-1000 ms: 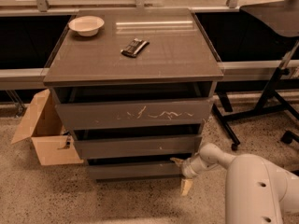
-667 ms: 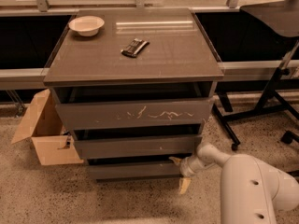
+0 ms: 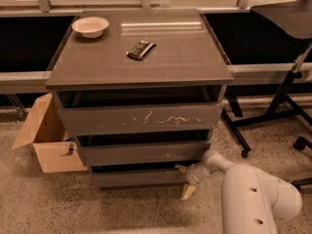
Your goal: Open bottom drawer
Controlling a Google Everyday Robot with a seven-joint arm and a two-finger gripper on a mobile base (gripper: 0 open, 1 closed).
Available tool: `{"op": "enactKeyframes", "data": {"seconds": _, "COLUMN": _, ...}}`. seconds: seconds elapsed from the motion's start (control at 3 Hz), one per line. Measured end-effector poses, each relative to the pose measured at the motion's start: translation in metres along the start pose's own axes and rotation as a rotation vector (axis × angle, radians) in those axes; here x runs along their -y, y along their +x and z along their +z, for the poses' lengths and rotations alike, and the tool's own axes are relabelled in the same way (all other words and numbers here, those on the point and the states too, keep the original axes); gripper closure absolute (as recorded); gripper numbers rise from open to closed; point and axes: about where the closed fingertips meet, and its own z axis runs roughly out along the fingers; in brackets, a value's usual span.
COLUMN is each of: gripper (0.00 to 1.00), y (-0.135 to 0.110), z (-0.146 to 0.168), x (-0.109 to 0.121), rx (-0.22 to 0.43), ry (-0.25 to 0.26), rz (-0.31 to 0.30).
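End effector [image 3: 184, 180] sat low at the right end of the bottom drawer [image 3: 136, 178], fingers spread, clamping nothing. Drawer looked closed; whole pull-out not yet done.

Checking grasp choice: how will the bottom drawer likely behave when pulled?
The bottom drawer has a flat, handleless front, so a grip will probably slip unless hooked over its top edge. It looks rigid and should slide straight out. The gripper sits at its right end in view, so an off-centre pull may bind it slightly.
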Motion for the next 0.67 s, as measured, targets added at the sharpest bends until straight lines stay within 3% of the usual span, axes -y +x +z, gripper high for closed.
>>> {"op": "enactKeyframes", "data": {"seconds": 0.33, "gripper": 0.33, "y": 0.0068, "z": 0.01, "x": -0.004, "rx": 0.01, "ry": -0.012, "rz": 0.015}}
{"op": "enactKeyframes", "data": {"seconds": 0.67, "gripper": 0.63, "y": 0.0066, "z": 0.0096, "x": -0.004, "rx": 0.013, "ry": -0.016, "rz": 0.02}}
